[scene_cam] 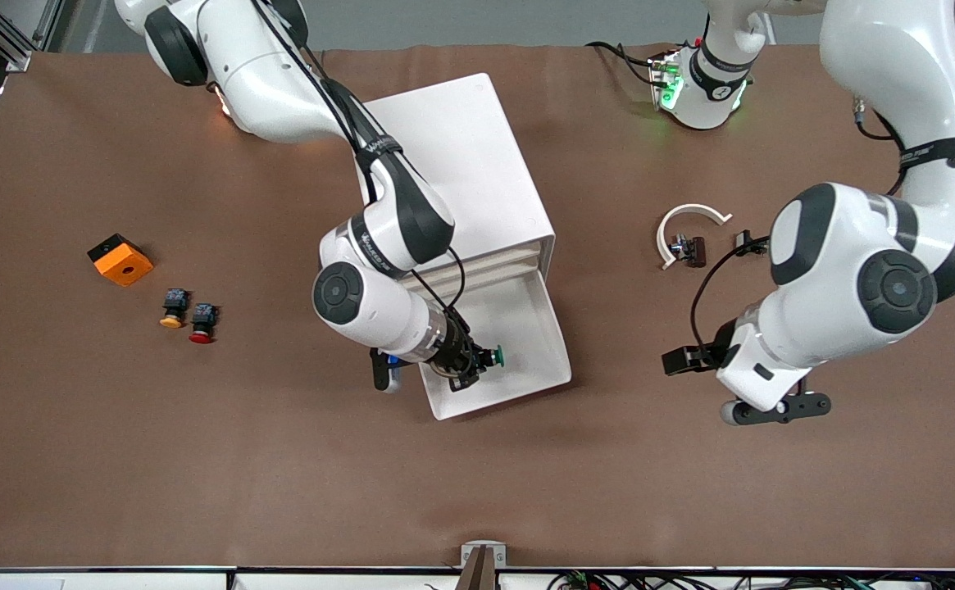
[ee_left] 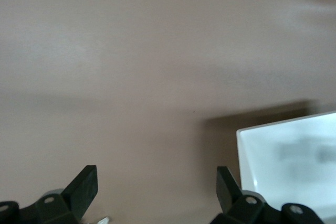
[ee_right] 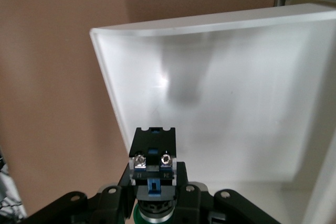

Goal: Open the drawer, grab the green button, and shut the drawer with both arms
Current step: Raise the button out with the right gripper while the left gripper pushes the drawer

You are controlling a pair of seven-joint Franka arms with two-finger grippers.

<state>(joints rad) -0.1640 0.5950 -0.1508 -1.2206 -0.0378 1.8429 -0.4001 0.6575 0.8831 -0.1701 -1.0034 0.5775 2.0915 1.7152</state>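
The drawer (scene_cam: 530, 324), the bottommost tray of the white cabinet (scene_cam: 461, 164), is pulled out toward the front camera. My right gripper (scene_cam: 474, 365) is over the drawer's corner toward the right arm's end. It is shut on the button (scene_cam: 493, 356), whose green cap sticks out sideways. In the right wrist view the button's black body (ee_right: 153, 153) sits between the fingers, above the drawer's bare white floor (ee_right: 226, 103). My left gripper (scene_cam: 772, 407) is open and empty over bare table toward the left arm's end. Its fingers (ee_left: 84, 187) stand wide apart, with a drawer corner (ee_left: 283, 156) beside them.
An orange block (scene_cam: 120, 260), a yellow-orange-capped button (scene_cam: 173, 307) and a red-capped button (scene_cam: 202, 322) lie toward the right arm's end. A white curved piece (scene_cam: 688, 220) with a small dark part (scene_cam: 690, 249) lies between the cabinet and the left arm.
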